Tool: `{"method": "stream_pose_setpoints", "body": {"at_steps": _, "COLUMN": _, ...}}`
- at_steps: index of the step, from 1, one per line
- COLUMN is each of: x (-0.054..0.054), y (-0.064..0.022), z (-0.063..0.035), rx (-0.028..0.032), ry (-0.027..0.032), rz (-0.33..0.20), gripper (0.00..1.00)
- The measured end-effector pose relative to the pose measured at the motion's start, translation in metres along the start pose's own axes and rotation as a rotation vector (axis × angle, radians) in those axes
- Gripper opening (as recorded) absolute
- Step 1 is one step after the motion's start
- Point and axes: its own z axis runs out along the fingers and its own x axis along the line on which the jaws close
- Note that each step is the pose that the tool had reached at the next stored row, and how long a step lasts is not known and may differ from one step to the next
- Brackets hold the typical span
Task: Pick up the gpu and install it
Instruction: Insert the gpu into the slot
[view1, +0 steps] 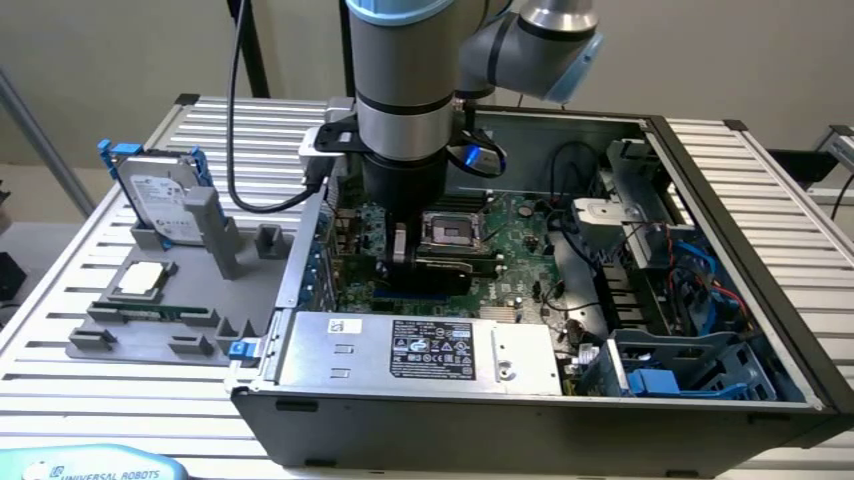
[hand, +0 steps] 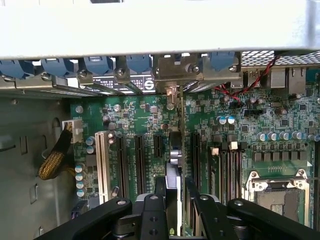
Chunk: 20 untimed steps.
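Black slots (hand: 139, 162) on the motherboard (hand: 130, 112) flank the gpu (hand: 174, 160) clamped in the pincer (hand: 175, 192).

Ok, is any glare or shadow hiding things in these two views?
Wrist view: glare washes the case wall white, while the motherboard and the gripped graphics card are evenly lit. Exterior view: the motherboard around the gripper is dim, the table bright.

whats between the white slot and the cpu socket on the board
In the wrist view, black slots and the gpu, edge-on in the gripper, lie between the white slot and the cpu socket.
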Motion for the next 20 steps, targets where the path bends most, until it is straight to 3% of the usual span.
{"method": "stream_pose_setpoints", "body": {"at_steps": 7, "x": 0.0000, "y": 0.0000, "z": -0.0003, "rx": 0.0000, "ry": 0.0032, "rz": -0.003, "gripper": 0.27}}
{"method": "stream_pose_setpoints", "body": {"at_steps": 20, "x": -0.0001, "y": 0.0001, "z": 0.0023, "rx": 0.0004, "ry": 0.0029, "rz": -0.006, "gripper": 0.27}}
